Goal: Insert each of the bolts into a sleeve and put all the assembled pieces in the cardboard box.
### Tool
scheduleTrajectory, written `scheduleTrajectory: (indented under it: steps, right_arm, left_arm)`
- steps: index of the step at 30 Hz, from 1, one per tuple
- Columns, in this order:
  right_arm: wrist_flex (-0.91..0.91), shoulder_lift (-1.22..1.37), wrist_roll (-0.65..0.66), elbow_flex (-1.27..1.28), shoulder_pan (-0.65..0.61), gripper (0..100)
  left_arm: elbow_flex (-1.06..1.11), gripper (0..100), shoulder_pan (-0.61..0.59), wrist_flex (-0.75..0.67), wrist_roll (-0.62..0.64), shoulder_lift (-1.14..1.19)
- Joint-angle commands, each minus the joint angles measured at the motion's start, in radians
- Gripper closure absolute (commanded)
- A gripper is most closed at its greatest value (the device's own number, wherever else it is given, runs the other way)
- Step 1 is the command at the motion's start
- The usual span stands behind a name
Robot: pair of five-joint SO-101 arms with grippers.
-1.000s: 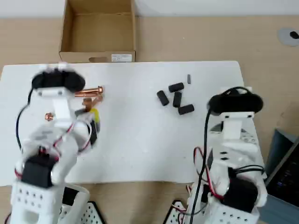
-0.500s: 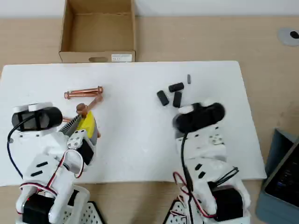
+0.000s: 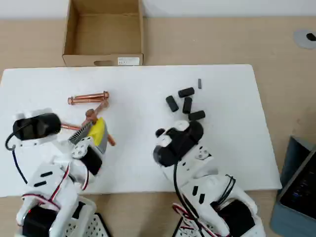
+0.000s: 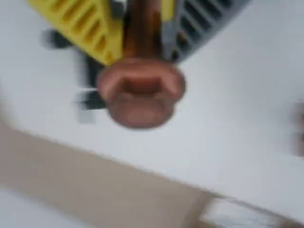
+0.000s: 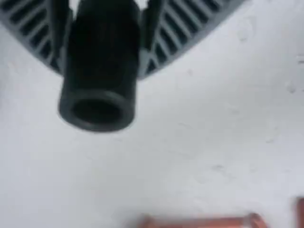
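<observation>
My left gripper (image 3: 97, 131), with one yellow finger (image 4: 80, 23), is shut on a copper bolt (image 4: 140, 92) whose flanged head points toward the camera. In the high view this bolt (image 3: 91, 115) lies slanted over the left side of the white mat (image 3: 138, 163). My right gripper (image 5: 102, 69) is shut on a black sleeve (image 5: 97, 109), its open bore facing outward just above the mat. That arm (image 3: 177, 140) stands mid-mat, in front of several loose black sleeves (image 3: 187, 104). More copper bolts (image 3: 89, 98) lie behind the left gripper. The open cardboard box (image 3: 102, 60) sits at the back left.
A small grey piece (image 3: 200, 84) lies behind the sleeves. One bolt (image 5: 199, 222) rests on the mat well to the left of the right gripper. A blue-grey case (image 3: 296, 190) stands off the mat at the right edge, and a grey disc (image 3: 305, 37) sits at the back right.
The right arm has swung left from the mat's right side to its middle. The left arm has drawn back toward the front left, with the bolt in its gripper.
</observation>
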Motion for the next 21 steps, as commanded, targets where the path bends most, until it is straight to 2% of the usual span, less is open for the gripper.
scheduleTrajectory:
  steps: [1,9,14,21]
  right_arm:
    - [-0.034,-0.012,0.002,0.012,-0.053,98.9]
    - [-0.06,-0.012,0.003,0.024,-0.162,98.9]
    - [-0.06,-0.012,0.003,0.018,-0.189,98.9]
    - [-0.061,-0.019,0.003,0.016,-0.229,98.9]
  left_arm:
    - [-0.1,100,0.103,-0.026,0.052,-0.012]
    - [-0.112,100,0.157,-0.17,0.049,-0.01]
    - [-0.087,100,0.203,-0.172,0.051,-0.01]
    - [-0.005,100,0.209,-0.173,0.052,-0.012]
